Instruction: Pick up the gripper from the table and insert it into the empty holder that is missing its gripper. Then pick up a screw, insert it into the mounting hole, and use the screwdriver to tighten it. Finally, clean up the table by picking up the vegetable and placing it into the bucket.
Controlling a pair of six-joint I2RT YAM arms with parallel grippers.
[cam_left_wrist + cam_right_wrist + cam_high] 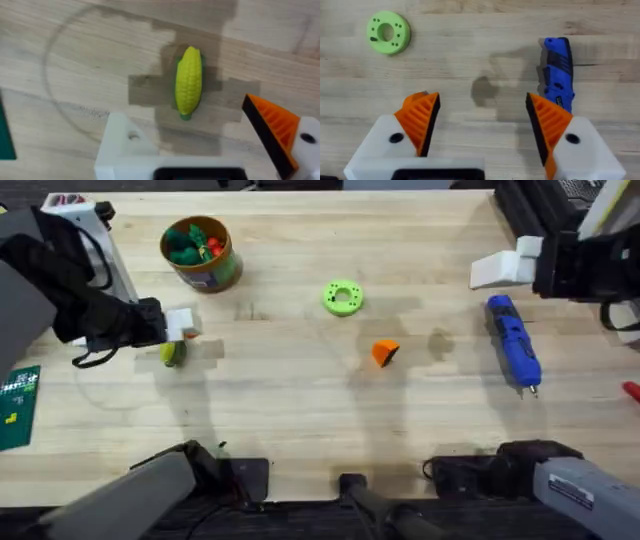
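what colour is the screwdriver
Bright blue screwdriver with black grip patches, clearest in the right wrist view.

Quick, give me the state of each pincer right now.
Left pincer: open, holding nothing, above the toy corn; one finger mount lacks its orange pad.
Right pincer: open, holding nothing, near the blue screwdriver.
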